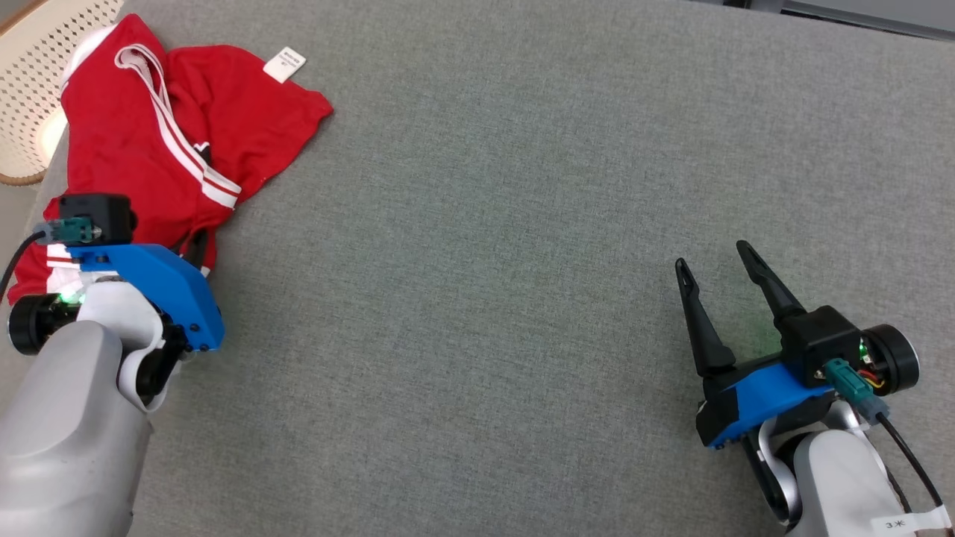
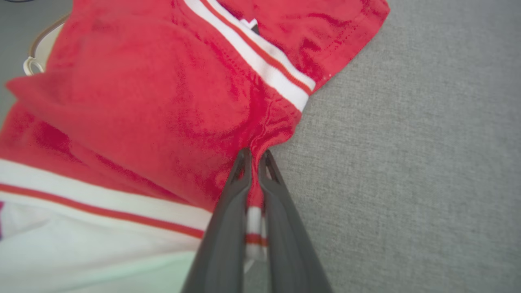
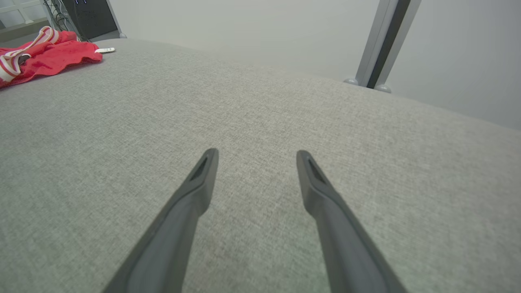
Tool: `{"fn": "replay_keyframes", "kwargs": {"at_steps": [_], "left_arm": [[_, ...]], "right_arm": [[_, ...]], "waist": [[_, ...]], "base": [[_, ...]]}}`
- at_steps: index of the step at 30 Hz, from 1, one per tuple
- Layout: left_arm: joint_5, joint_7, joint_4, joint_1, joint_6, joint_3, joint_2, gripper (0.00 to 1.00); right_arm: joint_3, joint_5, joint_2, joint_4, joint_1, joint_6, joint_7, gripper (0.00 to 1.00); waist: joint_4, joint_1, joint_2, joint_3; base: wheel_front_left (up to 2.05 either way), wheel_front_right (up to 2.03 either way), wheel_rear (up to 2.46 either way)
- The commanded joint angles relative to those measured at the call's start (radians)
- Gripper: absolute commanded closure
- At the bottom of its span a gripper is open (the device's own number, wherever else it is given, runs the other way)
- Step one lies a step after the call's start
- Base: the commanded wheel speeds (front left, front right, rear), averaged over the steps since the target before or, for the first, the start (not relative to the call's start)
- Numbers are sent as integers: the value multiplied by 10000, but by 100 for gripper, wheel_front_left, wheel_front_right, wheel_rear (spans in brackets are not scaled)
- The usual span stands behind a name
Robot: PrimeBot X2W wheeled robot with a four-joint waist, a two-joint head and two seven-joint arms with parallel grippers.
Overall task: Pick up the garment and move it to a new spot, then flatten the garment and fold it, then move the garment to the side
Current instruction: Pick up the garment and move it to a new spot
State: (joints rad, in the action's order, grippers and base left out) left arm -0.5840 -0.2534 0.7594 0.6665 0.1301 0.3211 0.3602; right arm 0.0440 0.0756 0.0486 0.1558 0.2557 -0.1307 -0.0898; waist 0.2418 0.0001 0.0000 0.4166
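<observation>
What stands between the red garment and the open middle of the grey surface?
Nothing visible. The left tool is pinched shut on an edge of the garment, and the grey surface from there toward the middle carries no objects. The right tool sits open at the lower right, off that path.

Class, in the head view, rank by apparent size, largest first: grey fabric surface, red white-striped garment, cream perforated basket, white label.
1. grey fabric surface
2. red white-striped garment
3. cream perforated basket, partly out of frame
4. white label
</observation>
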Motion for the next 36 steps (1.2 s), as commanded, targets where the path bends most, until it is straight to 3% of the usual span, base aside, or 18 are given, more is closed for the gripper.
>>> {"fn": "replay_keyframes", "kwargs": {"at_steps": [1, 12, 20, 28, 36], "left_arm": [[-44, 308, 36, 245, 5, 19, 129, 100], [-16, 1040, -642, 454, 3, 262, 971, 100], [634, 1165, -2502, 879, -178, 619, 1439, 100], [785, 679, -4218, 1864, -213, 1029, 945, 100], [582, 969, -5033, 3763, -583, 683, 52, 100]], "right_arm": [[10, -122, 33, 105, -104, -1, -102, 0], [223, -820, 33, 1036, -358, 1, -676, 0], [312, -1505, 29, 1805, -570, -1, -1213, 0], [226, -1828, 33, 2373, -585, -1, -1536, 0], [-577, -1690, 26, 2366, -561, -1, -1683, 0]], "waist": [[-21, -1, 0, -169], [-243, -1, 0, -1516], [-1102, -1, 0, -2699], [-2748, -1, 0, -3311], [-4053, -1, 0, -2883]], "base": [[0, 0, 0], [0, 0, 0], [0, 0, 0], [0, 0, 0], [0, 0, 0]]}}
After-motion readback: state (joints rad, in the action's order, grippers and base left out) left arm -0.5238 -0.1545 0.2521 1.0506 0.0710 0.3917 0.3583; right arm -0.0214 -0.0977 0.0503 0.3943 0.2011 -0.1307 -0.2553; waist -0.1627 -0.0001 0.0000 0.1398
